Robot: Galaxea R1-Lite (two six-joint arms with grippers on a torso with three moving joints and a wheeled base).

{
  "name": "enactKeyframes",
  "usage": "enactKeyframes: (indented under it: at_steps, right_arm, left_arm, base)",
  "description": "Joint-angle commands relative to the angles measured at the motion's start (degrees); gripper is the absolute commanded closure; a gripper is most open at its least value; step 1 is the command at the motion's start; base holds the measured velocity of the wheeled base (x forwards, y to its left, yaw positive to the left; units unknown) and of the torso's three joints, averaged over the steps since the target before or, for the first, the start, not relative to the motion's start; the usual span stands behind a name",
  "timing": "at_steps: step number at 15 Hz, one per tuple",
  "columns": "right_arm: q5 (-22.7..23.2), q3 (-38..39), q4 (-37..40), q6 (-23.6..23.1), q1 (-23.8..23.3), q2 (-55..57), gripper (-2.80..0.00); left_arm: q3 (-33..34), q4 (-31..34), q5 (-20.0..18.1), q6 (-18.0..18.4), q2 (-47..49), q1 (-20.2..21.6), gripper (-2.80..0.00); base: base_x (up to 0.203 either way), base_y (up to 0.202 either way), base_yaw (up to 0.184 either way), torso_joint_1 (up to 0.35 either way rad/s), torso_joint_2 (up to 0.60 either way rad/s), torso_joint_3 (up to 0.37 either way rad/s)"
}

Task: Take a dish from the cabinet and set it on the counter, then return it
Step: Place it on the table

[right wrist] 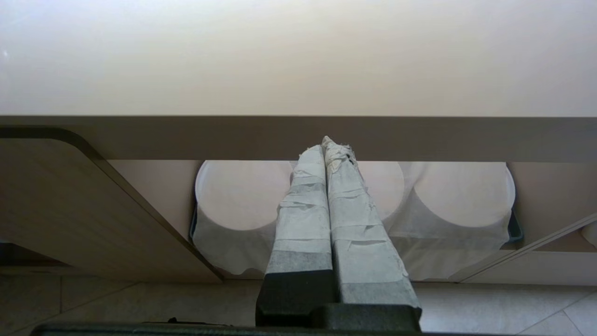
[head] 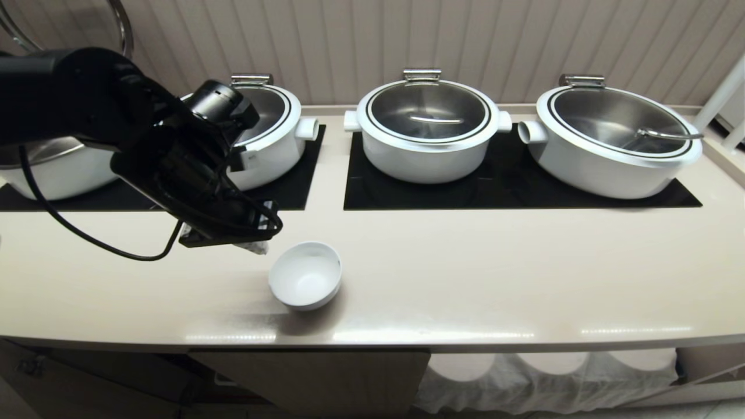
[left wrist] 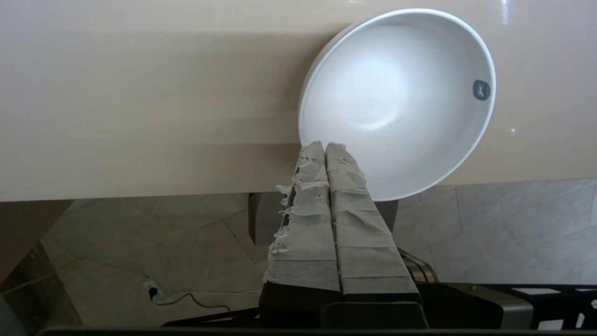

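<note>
The cabinet (head: 314, 378) door stands open at six o'clock below the tabletop (head: 465, 273). The dish (head: 305, 282) sits upright near the tabletop's front edge. At its ten o'clock hangs the left gripper (head: 256, 247), fingers (left wrist: 345, 196) pressed together, holding nothing. The right gripper (right wrist: 326, 144), fingers together and empty, hangs below the tabletop's edge before the cabinet.

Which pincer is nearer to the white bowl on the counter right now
Left. The left pincer hangs shut just beside the bowl, its tips at the rim. The right pincer is parked shut below the counter edge, facing the open cabinet.
</note>
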Motion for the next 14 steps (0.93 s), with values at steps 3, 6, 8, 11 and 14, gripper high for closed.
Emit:
enactKeyframes:
  at_steps: [3,6,8,11,14]
  right_arm:
    - [0.0,0.0,0.0,0.1,0.0,0.0,0.0]
    - [0.0,0.0,0.0,0.0,0.1,0.0,0.0]
    - [0.0,0.0,0.0,0.0,0.1,0.0,0.0]
    - [0.0,0.0,0.0,0.1,0.0,0.0,0.0]
    - [0.0,0.0,0.0,0.0,0.1,0.0,0.0]
  left_arm:
    - [0.1,0.5,0.0,-0.4,0.0,0.1,0.0]
    - [0.0,0.5,0.0,-2.4,0.5,0.0,0.0]
    - [0.0,0.6,-0.1,-3.2,0.5,0.0,0.0]
    - [0.0,0.5,-0.3,-4.2,0.4,0.0,-2.8]
    - [0.1,0.6,-0.7,-4.3,-0.1,0.0,-2.8]
  base:
    - [0.0,0.0,0.0,0.0,0.0,0.0]
    - [0.0,0.0,0.0,0.0,0.0,0.0]
    - [0.0,0.0,0.0,0.0,0.0,0.0]
    - [0.0,0.0,0.0,0.0,0.0,0.0]
    - [0.0,0.0,0.0,0.0,0.0,0.0]
